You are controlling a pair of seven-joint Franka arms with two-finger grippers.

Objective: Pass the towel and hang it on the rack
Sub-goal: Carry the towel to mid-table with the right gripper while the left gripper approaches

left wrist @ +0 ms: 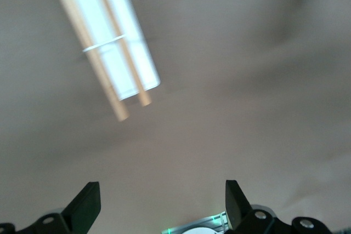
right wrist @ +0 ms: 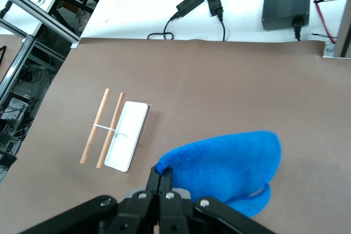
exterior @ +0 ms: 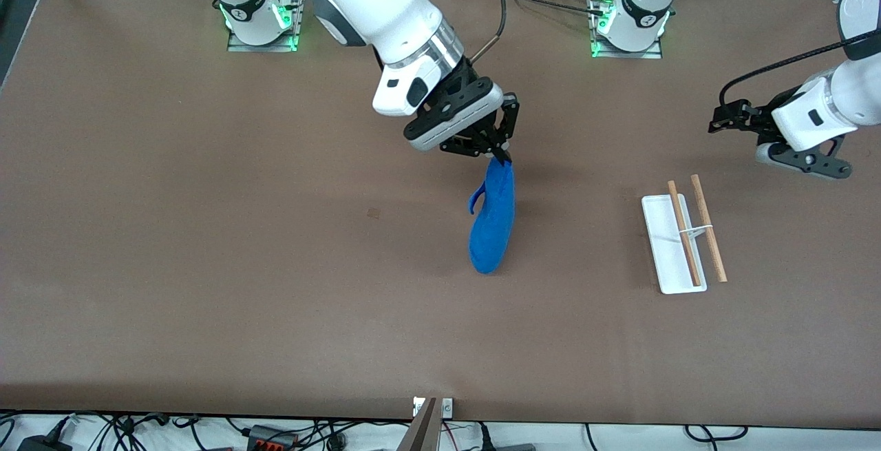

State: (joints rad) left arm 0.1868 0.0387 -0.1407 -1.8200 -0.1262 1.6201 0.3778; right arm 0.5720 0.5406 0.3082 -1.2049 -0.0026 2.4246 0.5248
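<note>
1. Towel [exterior: 493, 220], bright blue, hangs from the right gripper [exterior: 500, 155], pinched by one corner over the middle of the brown counter [exterior: 206, 265]; its lower end is well clear of the surface.
2. Left gripper [exterior: 719, 122] moves with fingers spread wide and empty, over the counter near the rack [exterior: 681, 234] at its own end.
3. Rack stands well apart from the towel; white base, two wooden rods.
4. Handover likely goes best if the cloth is carried high and taut, so the open gripper can take a free edge.
</note>
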